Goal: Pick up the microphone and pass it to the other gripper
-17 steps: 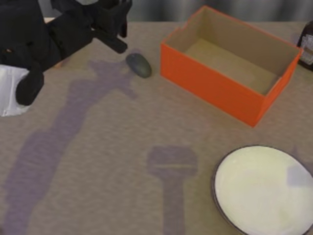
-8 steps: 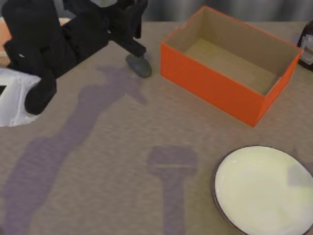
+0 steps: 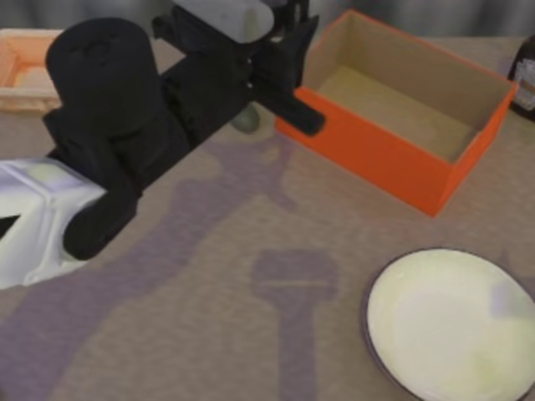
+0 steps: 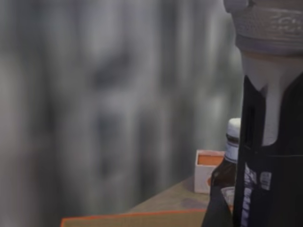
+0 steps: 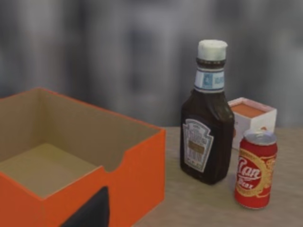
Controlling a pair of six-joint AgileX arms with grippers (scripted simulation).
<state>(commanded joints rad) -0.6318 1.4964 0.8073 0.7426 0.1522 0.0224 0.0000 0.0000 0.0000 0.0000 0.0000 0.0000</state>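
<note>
Fingers: the left gripper [image 3: 288,58] looks closed on the slim black stick-shaped microphone with a silver-grey mesh head [image 4: 265,28]; in the left wrist view its black shaft stands upright between dark fingers [image 4: 251,156].
Microphone's place: off the table, in that grip, at about 12 o'clock in the top view, where the pale head [image 3: 221,17] shows above the wrist.
Microphone's look: rounded mesh cap, a pale tapering neck below it, then a narrow black shaft. I judge it light and easy to tip.
Left arm: bulky black wrist and white segment reaching in from 9 o'clock.
Right gripper: only a dark fingertip seen at the bottom of the right wrist view, so I cannot tell its state; the right arm lies outside the top view.
Nearby: a grey-green oval pebble-like thing [image 3: 247,123] just at 6 o'clock of the gripper; an orange open cardboard box [image 3: 376,159] at 1 o'clock; a round cream plate [image 3: 451,326] at 5 o'clock.
Step in hand: carrying the microphone toward the hand-over.
Doing it well: keep the shaft upright, clear the box wall, and leave bare shaft for the other gripper before letting go.
</note>
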